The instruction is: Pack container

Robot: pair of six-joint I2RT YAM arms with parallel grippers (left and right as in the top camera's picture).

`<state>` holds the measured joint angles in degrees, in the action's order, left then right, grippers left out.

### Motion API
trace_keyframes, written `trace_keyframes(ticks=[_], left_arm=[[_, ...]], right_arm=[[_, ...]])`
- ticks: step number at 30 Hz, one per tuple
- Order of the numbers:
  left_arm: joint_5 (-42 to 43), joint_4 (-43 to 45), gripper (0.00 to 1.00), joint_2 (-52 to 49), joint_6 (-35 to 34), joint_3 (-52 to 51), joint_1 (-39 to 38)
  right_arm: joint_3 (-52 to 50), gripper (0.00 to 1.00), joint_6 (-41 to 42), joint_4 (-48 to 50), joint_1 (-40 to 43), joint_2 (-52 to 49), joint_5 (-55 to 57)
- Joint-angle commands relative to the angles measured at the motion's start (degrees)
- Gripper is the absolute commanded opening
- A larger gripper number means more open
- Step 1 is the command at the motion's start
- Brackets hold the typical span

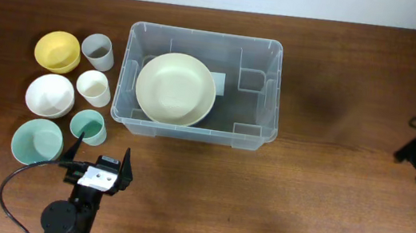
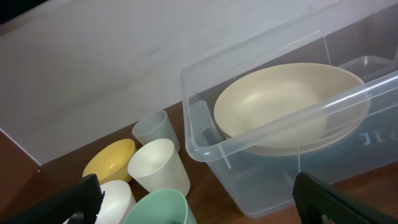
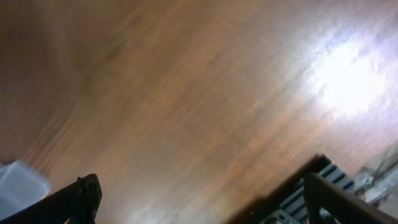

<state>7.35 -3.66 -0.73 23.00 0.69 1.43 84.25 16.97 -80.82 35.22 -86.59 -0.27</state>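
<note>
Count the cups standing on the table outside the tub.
3, all left of the tub: a grey cup at the back, a cream cup in the middle, a green cup in front, nearest the left claw. None appears hidden.

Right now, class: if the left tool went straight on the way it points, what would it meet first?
Probably the small mint cup, just ahead of the left tool; depth is unclear.

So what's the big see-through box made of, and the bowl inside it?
The container looks like clear, glossy plastic: the table shows through its walls. The cream bowl seems matte plastic from its soft sheen, but that's unsure.
</note>
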Motion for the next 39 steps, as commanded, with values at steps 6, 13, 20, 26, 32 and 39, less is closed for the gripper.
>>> trace_keyframes(ticks=[6, 13, 20, 26, 32, 39], left_arm=[[0.8, -0.2, 1.0, 0.2, 0.7, -0.2, 0.3], [0.8, -0.2, 1.0, 0.2, 0.7, -0.2, 0.3], [0.8, -0.2, 1.0, 0.2, 0.7, -0.2, 0.3], [0.8, -0.2, 1.0, 0.2, 0.7, -0.2, 0.3], [0.4, -0.3, 1.0, 0.2, 0.7, -0.2, 0.3], [0.4, -0.3, 1.0, 0.2, 0.7, -0.2, 0.3]], right_arm=[[-4.9, 0.99, 2.0, 2.7, 6.5, -1.3, -0.6], [-4.9, 0.99, 1.9, 4.6, 6.4, -1.3, -0.8], [-4.9, 0.99, 1.9, 4.8, 6.4, -1.3, -0.8], [-4.9, 0.99, 1.9, 4.8, 6.4, -1.3, -0.8], [-4.9, 0.99, 1.9, 4.8, 6.4, -1.3, -0.8], [-4.9, 0.99, 1.9, 4.8, 6.4, -1.3, -0.8]])
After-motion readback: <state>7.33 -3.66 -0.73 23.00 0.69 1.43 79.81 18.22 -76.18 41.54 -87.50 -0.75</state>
